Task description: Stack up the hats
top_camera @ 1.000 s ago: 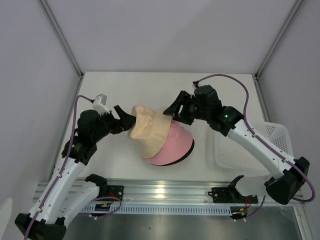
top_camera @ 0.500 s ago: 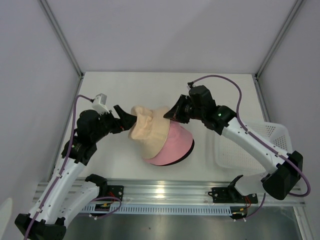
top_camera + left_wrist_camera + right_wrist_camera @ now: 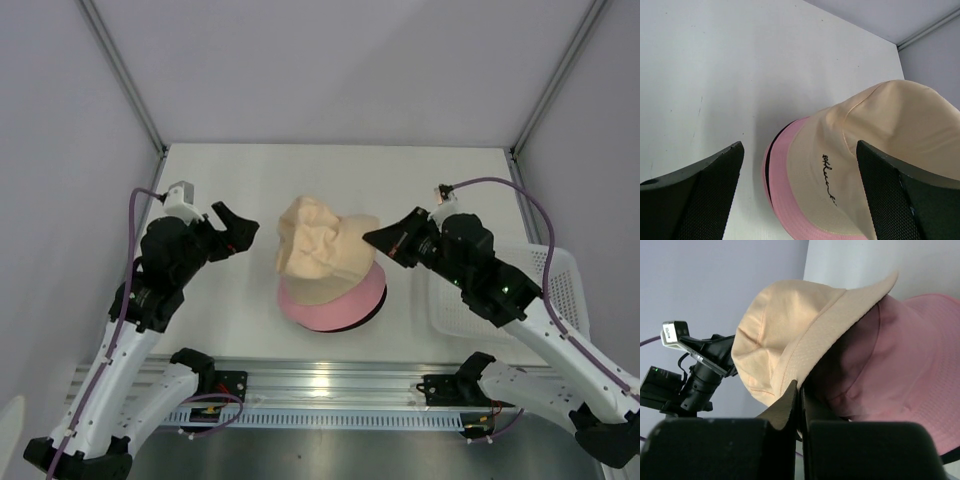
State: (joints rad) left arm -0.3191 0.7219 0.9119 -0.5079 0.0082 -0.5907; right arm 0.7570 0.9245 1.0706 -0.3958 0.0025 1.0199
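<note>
Three hats found in one pile in the middle of the bench (image 3: 230, 180), and an untidy heap at that. Saw the beige hat (image 3: 320, 250) riding on top, crown rumpled and tipped toward the far left, brim draped over the pink hat (image 3: 335, 308). Spotted the pink brim poking out all along the near side. Caught only a thin dark sliver of the black hat (image 3: 767, 167) at the very bottom, peeking from under the pink brim in the left wrist view. Made out a small dark stitched mark (image 3: 829, 181) on the beige side, just above that pink edge.

Over to the left tool (image 3: 240, 235): found it left of the pile and clear of it, fingers (image 3: 710, 195) spread wide, gripping nothing. Looked straight between them at the stack.

And the right tool (image 3: 372, 238): found it hard against the right edge of the pile, fingers pressed together with a fold of the beige brim nipped between their tips. Saw that brim sweeping up from the pinch and over the pink crown. Noted a white perforated basket (image 3: 545, 290) on the bench to the right of the hats, not touching them.
</note>
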